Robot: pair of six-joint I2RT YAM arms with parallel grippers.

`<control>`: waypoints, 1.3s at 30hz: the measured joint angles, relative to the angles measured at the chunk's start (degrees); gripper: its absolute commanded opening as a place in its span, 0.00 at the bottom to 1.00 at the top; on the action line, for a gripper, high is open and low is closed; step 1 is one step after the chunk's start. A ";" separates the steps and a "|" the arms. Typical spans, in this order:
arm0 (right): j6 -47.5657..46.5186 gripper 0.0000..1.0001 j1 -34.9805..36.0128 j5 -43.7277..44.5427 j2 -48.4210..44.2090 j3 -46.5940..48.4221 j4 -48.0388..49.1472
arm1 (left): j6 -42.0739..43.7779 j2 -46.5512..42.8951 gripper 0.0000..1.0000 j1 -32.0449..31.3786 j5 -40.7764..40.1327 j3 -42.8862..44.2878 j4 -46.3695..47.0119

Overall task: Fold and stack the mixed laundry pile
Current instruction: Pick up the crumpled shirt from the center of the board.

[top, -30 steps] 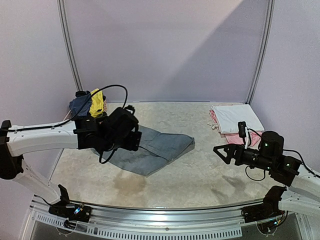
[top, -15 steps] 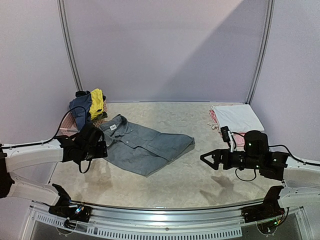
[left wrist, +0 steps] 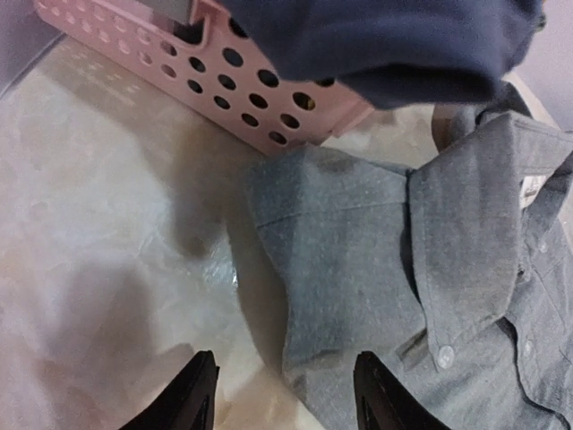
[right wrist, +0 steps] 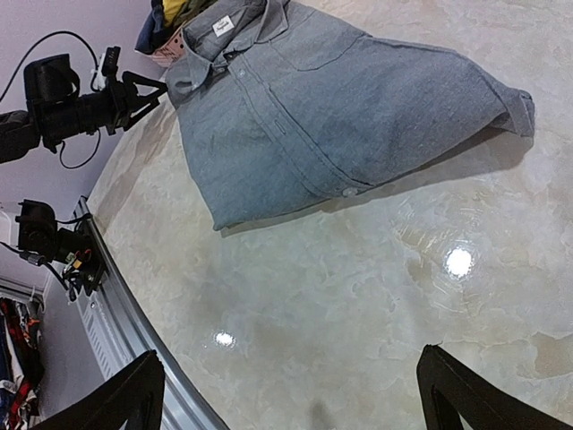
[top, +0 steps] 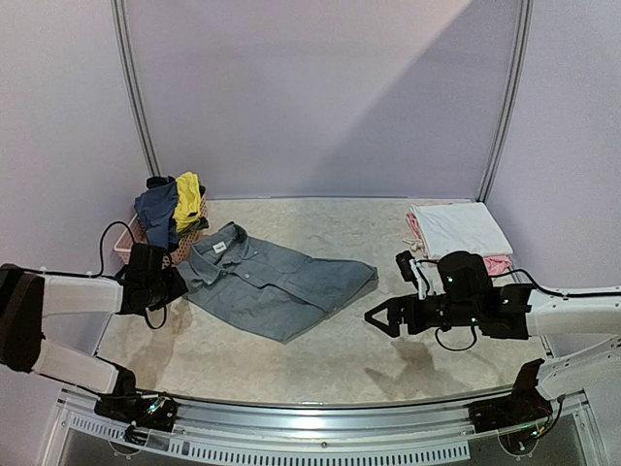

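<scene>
A: Entry, grey shirt: how much shows at the left wrist?
B: Cut by the right and bottom edges; collar label too small to read.
A: And the pink basket?
B: Far part lost under the navy garment and the top edge.
A: The pink pieces, far right?
B: Mostly covered by the white piece.

Lab test booth: plain panel walls, marble-look table.

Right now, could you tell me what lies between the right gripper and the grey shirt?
Only bare tabletop separates the right gripper from the grey shirt; the right wrist view shows it plainly.
</scene>
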 measured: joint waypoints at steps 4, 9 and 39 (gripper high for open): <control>-0.46 0.99 0.00 0.26 0.20 0.28 0.04 | 0.31 7.80 0.41 2.56 3.85 0.02 7.41; -0.66 0.99 0.04 0.15 1.42 0.39 0.42 | 1.31 12.90 0.00 3.65 6.82 0.83 14.38; -8.70 0.97 22.73 11.65 19.34 17.46 5.57 | 14.73 -4.04 0.00 -38.86 -24.33 51.89 -29.97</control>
